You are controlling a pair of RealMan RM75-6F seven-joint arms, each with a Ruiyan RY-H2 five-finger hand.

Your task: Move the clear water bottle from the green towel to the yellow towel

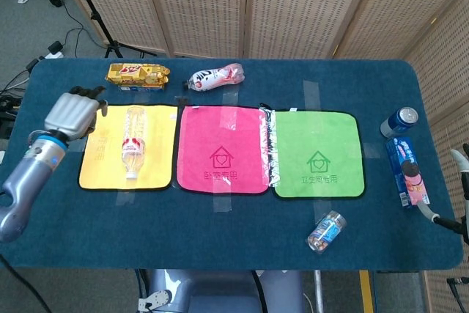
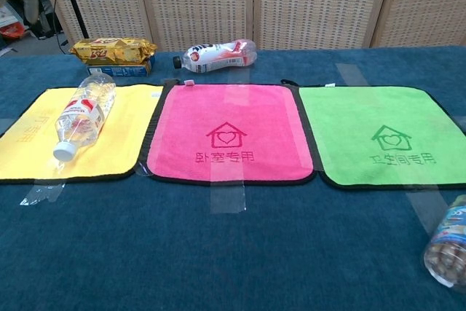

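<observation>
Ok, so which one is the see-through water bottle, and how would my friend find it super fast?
Look at the three towels in a row and go to the yellow towel, the one at the left end. The clear water bottle lies on its side on it. Unlike the white and pink bottle lying on the bare table behind the towels, you can see through it, and it has a white cap and a red label.
</observation>
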